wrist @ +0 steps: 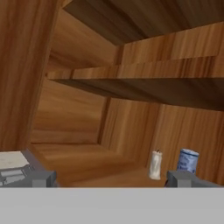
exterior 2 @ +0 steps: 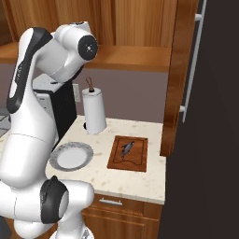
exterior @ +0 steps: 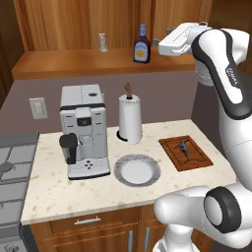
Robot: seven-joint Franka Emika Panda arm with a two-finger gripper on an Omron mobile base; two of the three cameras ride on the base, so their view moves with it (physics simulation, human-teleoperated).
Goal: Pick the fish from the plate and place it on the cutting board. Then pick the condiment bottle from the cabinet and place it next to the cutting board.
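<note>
With the fish (exterior: 183,147) already on the cutting board (exterior: 197,160), your gripper (wrist: 109,178) stood spread and empty before the condiment bottle (exterior: 141,45) on the cabinet (exterior: 74,61) shelf: probably rigid, smooth and slippery, best pinched around its broad body.

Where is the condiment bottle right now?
In the left base view the condiment bottle stands upright on the cabinet shelf, right of the clear shaker, above the paper towel roll.

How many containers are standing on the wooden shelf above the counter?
2. The condiment bottle, dark with a blue cap, stands toward the right of the cabinet shelf. A small clear shaker stands to its left, apart from it. The arm may hide more at the shelf's right end.
</note>
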